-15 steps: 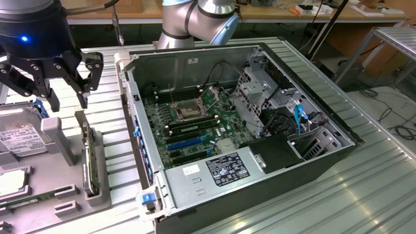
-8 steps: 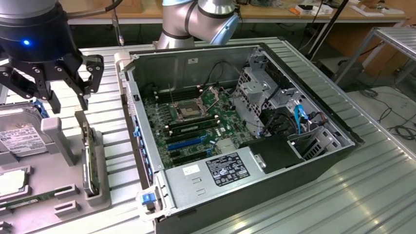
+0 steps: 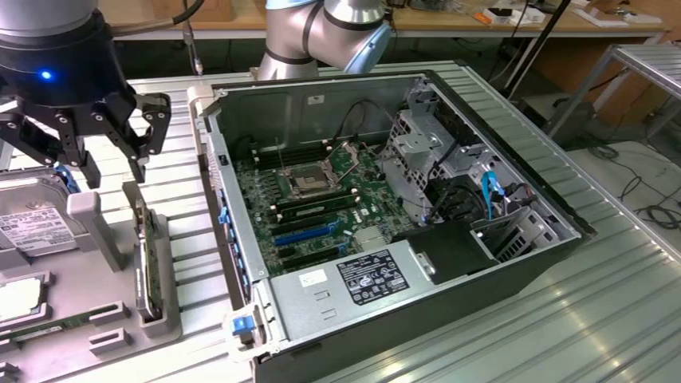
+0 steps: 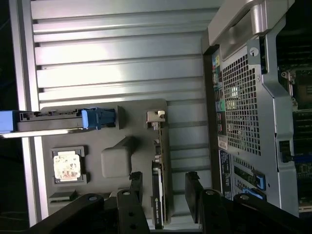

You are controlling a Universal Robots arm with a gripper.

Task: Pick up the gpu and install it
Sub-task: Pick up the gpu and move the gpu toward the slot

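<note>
The gpu (image 3: pixel 145 255) stands on its edge in a slot of the grey holder tray (image 3: pixel 107 339), at the exterior view's left beside the open computer case (image 3: pixel 404 199). In the wrist view the gpu (image 4: pixel 158 187) is a thin black card seen edge-on, with its silver bracket (image 4: pixel 155 118) at one end. My gripper (image 3: pixel 112 169) hangs above the tray's far end, a little above the card. It is open, and in the wrist view its two fingers (image 4: pixel 137 192) stand on either side of the card's line without touching it. My gripper (image 4: pixel 165 197) holds nothing.
A silver hard drive (image 3: pixel 32 227) with blue tabs stands in the tray next to the gpu, and a processor (image 4: pixel 68 165) lies in a pocket. Blue expansion slots (image 3: pixel 309 233) and memory sticks (image 3: pixel 309 209) sit on the motherboard. The case wall (image 3: pixel 218 207) rises right beside the tray.
</note>
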